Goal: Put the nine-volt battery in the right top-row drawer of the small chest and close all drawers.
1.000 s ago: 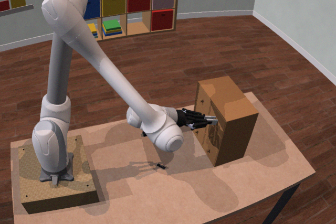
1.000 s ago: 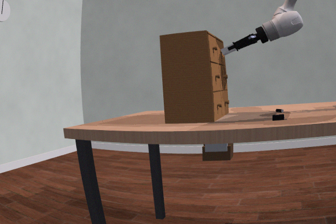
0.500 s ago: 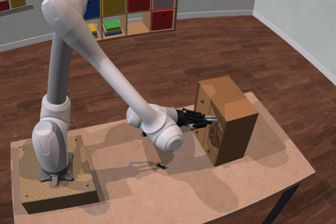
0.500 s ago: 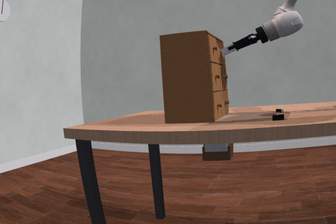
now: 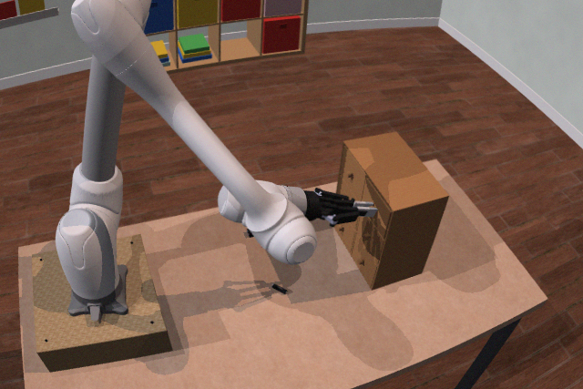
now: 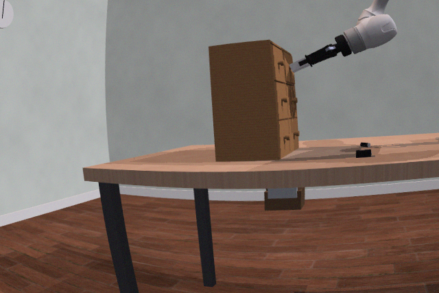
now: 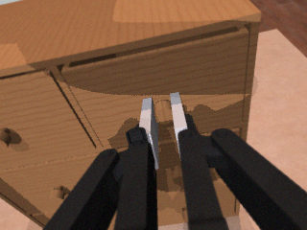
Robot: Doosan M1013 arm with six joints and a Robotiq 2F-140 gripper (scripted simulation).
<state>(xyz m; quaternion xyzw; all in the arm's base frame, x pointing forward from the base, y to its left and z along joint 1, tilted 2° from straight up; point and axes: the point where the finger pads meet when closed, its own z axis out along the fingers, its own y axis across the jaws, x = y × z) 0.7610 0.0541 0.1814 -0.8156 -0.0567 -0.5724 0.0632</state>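
Observation:
The small wooden chest stands upright on the table, its drawers facing the arm. My gripper reaches slanting down to the top row's right drawer. Its fingers are shut on that drawer's knob. The drawer front stands slightly out at its top edge. Two small dark things lie on the table away from the chest: a black block and a smaller piece. I cannot tell which one is the nine-volt battery.
The arm's base sits on a raised block at the table's left end. The arm's wrist hangs low over the table between the base and the chest. The table edge runs close by the chest.

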